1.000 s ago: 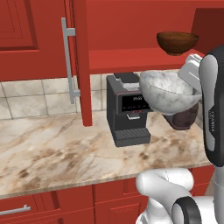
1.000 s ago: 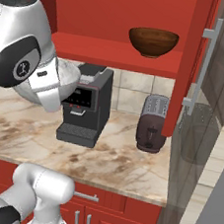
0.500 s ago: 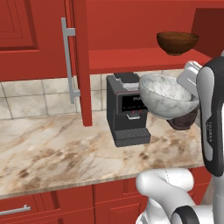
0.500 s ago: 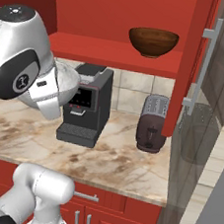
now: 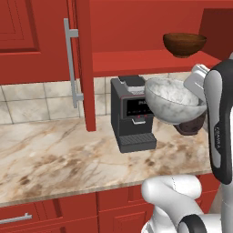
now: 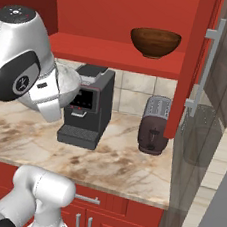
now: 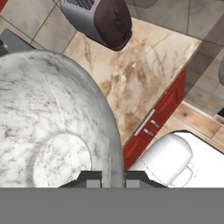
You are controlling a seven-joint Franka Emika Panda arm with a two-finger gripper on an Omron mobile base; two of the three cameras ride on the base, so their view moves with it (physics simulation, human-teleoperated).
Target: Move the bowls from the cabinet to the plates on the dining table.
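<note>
The marbled bowl [image 6: 64, 82] is mostly hidden behind the robot's white arm in the right base view. The toaster [image 5: 189, 125] sits largely hidden behind that bowl in the left base view. The cabinet [image 5: 32, 41] is cut off at the top edge.

The only lettering in sight runs lengthwise down the robot arm's grey link [image 5: 219, 132] at the right edge of the left base view, small pale capitals that appear to spell "FRANKA", though they are too small to read with certainty. The dark coffee machine [image 5: 131, 113] on the marble worktop [image 5: 54, 154] carries a display panel with faint marks that cannot be made out. No other words, numbers or signs can be read anywhere.
</note>
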